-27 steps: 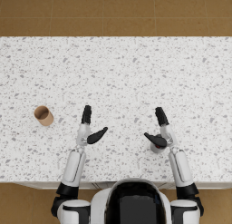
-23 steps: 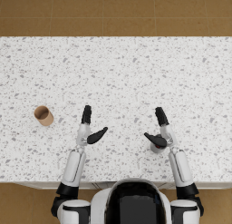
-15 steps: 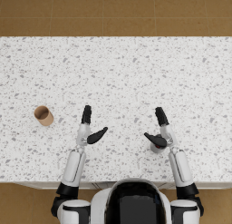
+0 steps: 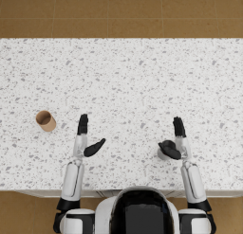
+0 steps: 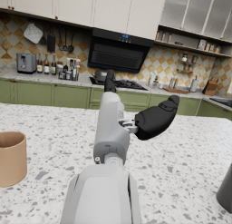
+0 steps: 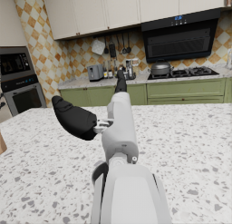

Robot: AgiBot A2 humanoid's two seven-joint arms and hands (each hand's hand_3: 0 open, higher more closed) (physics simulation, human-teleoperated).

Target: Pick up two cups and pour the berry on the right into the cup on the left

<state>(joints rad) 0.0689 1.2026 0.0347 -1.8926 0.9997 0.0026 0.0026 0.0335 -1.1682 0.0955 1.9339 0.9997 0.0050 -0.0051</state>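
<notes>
since both robot hands, left [image 4: 86, 139] and right [image 4: 174, 142], hang open, the right could topple the grey cup [image 4: 163, 154] beneath its thumb.

A home kitchen; green base cabinets [image 5: 36, 94], a hob with range hood [image 6: 181, 37], a wall oven [image 6: 20, 82], a speckled stone counter [image 4: 133, 81].

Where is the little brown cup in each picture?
Head view: the brown cup stands on the speckled counter near the picture's left edge, beyond the left hand and apart from it.
Left wrist view: the cup shows at the left edge, upright.
Right wrist view: only a brown sliver at the left edge, maybe the cup.
Shared landmark: the speckled counter.
</notes>
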